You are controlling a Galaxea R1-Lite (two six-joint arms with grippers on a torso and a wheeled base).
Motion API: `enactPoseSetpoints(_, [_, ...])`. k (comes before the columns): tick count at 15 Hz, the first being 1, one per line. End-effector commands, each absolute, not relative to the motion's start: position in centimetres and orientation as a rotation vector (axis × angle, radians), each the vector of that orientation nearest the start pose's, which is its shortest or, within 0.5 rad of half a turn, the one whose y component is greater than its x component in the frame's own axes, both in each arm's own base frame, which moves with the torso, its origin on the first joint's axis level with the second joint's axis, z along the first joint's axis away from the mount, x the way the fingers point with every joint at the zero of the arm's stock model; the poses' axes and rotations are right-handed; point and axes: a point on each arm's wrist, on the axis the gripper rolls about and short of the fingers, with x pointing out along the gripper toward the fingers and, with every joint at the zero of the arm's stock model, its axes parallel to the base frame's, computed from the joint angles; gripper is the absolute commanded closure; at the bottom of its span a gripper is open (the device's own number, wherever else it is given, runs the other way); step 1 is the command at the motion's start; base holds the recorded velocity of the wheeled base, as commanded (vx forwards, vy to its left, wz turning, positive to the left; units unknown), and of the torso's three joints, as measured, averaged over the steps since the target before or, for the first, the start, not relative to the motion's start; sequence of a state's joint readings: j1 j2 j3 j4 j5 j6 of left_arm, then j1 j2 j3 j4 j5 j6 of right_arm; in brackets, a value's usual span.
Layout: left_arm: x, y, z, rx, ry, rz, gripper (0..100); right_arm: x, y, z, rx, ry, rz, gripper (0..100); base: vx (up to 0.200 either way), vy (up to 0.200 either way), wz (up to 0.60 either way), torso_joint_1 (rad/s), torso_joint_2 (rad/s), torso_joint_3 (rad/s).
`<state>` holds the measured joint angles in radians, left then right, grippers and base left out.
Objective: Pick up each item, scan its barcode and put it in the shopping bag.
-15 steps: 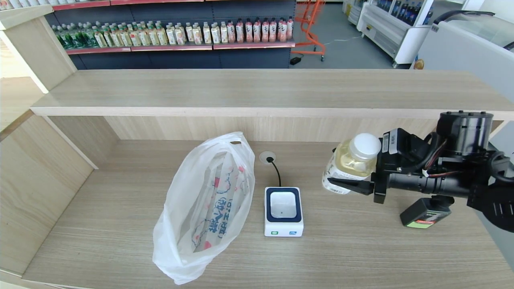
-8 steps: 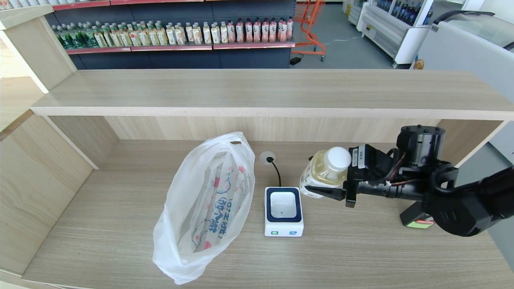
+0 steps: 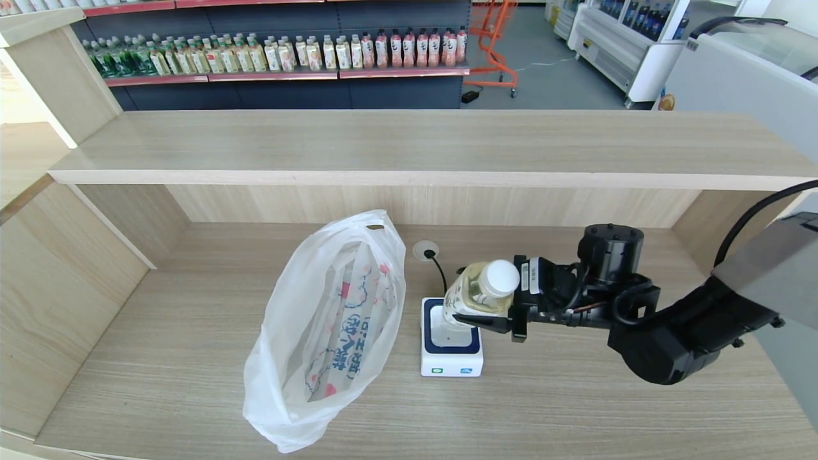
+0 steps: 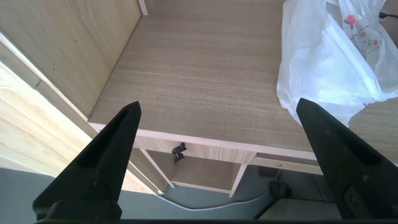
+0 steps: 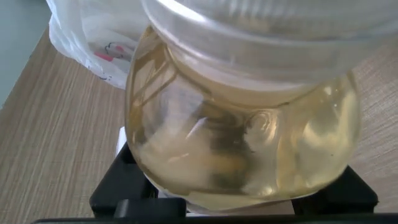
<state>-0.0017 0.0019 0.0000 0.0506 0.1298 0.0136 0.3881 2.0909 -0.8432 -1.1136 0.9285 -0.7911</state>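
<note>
The right gripper (image 3: 478, 305), clamped on a clear plastic bottle of pale yellow drink (image 3: 471, 291), holds it just above the white blue-rimmed scanner (image 3: 451, 365), likely to show its barcode.

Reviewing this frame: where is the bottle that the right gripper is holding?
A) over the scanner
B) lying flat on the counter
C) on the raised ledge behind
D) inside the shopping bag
A: the right gripper holds the bottle right above the scanner, with the shopping bag off to the side.

Pale-yellow, white-capped bottle (image 3: 478, 295) hangs tilted above scanner (image 3: 451, 365), beside bag (image 3: 287, 358).
</note>
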Motion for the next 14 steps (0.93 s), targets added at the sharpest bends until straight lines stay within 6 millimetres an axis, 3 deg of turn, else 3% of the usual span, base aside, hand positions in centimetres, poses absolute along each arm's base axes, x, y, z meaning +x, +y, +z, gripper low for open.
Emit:
enactPoseSetpoints(1, [-2.3, 0.3, 7.0, 0.017, 0.053, 0.128, 0, 34.2, 16.2, 9.5, -0.627, -0.383, 1.308, 100, 0.0, 0.0, 0.0, 0.0, 0.0, 0.0])
enactPoseSetpoints(14, [-2.3, 0.3, 7.0, 0.017, 0.053, 0.128, 0, 35.7, 16.9, 9.1, -0.641, -0.456, 1.313, 100, 0.0, 0.0, 0.0, 0.0, 0.0, 0.0])
